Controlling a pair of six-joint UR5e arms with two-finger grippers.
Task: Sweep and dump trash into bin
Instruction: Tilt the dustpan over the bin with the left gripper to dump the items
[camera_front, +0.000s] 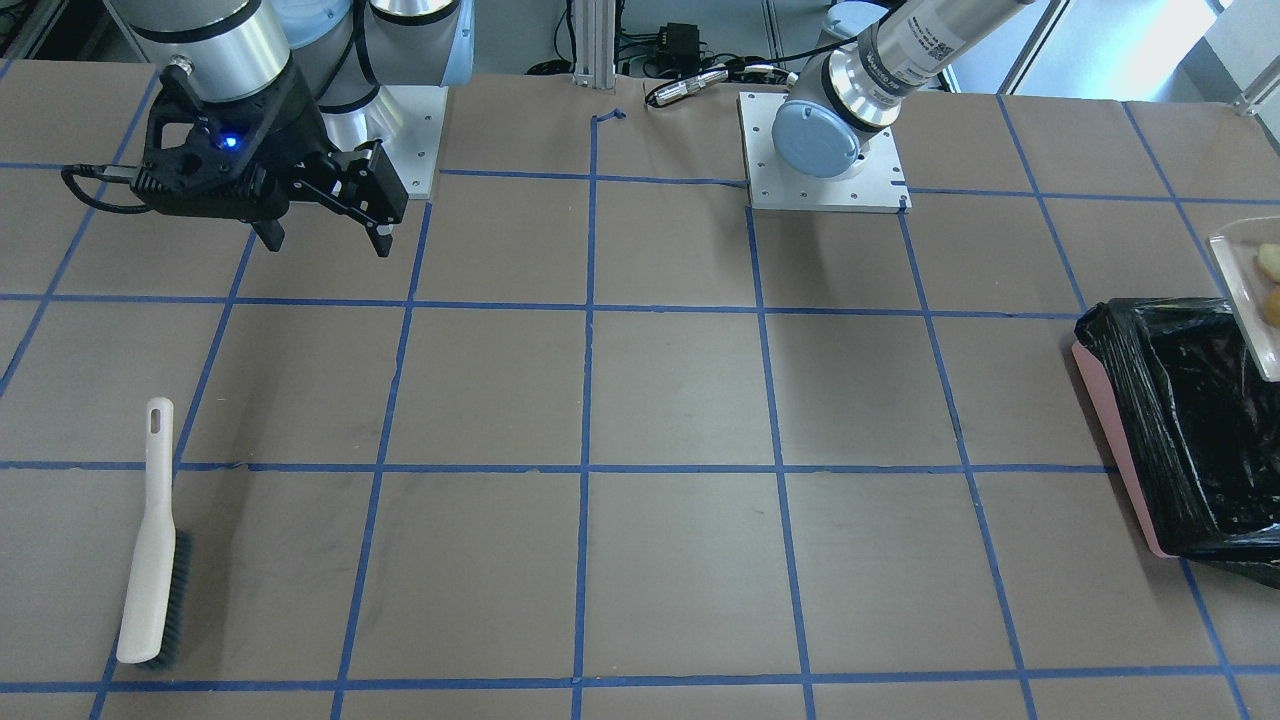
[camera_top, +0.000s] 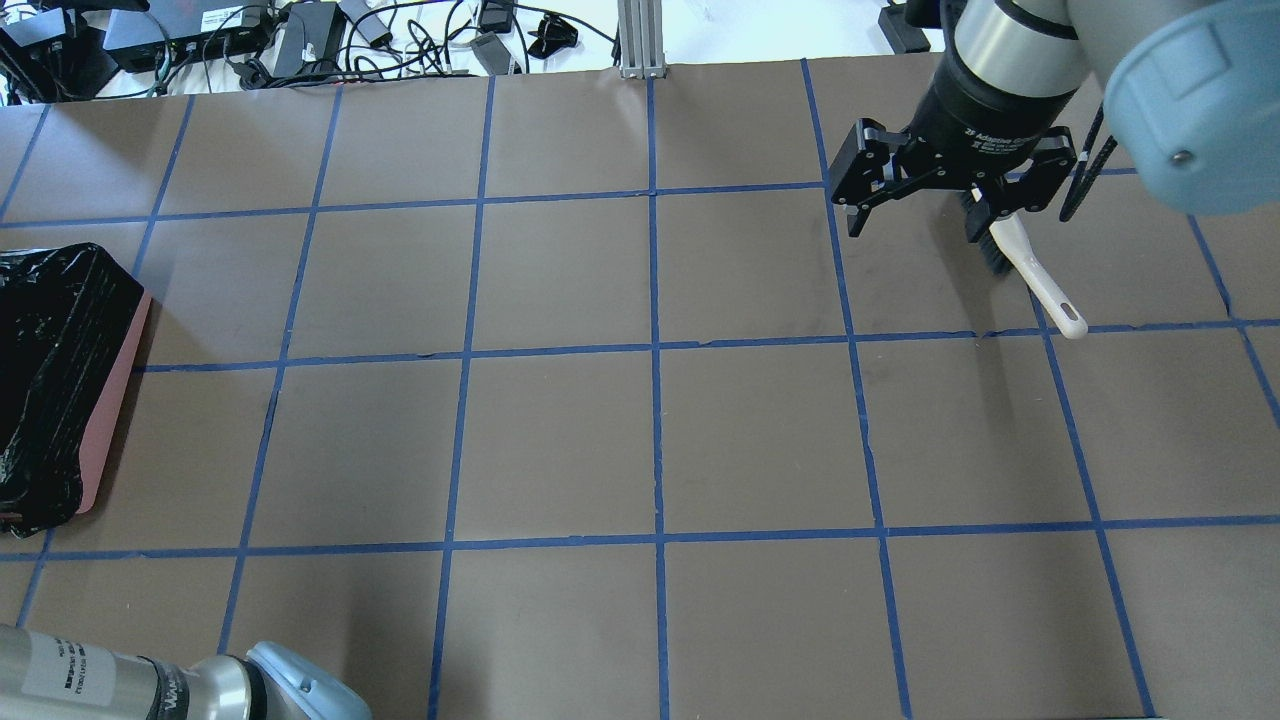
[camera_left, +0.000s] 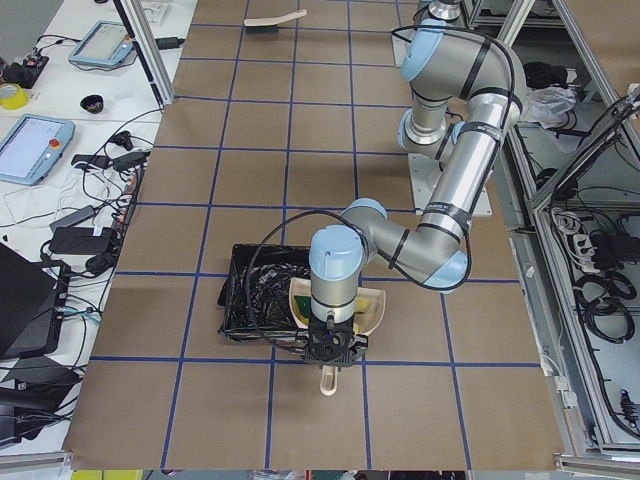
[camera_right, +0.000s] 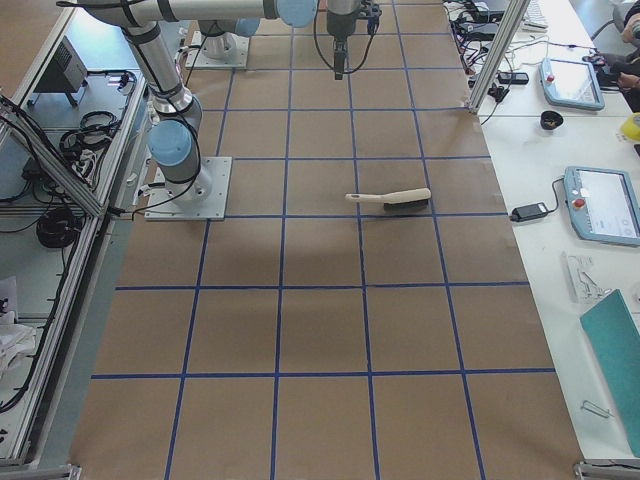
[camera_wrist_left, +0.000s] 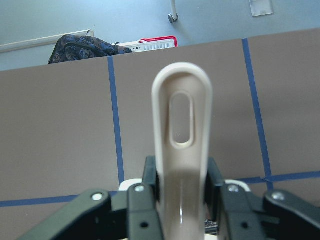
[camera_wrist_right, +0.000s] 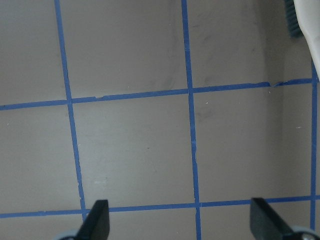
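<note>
The pink bin (camera_front: 1110, 420) with its black bag (camera_top: 50, 360) stands at the table's left end, also seen in the exterior left view (camera_left: 255, 300). My left gripper (camera_wrist_left: 182, 200) is shut on the handle of the beige dustpan (camera_front: 1240, 275), which it holds over the bin's edge (camera_left: 345, 300). Orange-yellow trash (camera_front: 1270, 262) lies in the pan; a yellow-green piece (camera_left: 366, 303) shows there too. My right gripper (camera_front: 325, 238) hangs open and empty above the table (camera_top: 915, 225), near the beige brush (camera_top: 1030, 270).
The brush (camera_front: 150, 540) lies flat on the table's right part, bristles sideways (camera_right: 390, 200). Blue tape lines grid the brown table. Cables and boxes sit beyond the far edge (camera_top: 300, 30). The arm bases (camera_front: 825, 150) stand at the robot's side.
</note>
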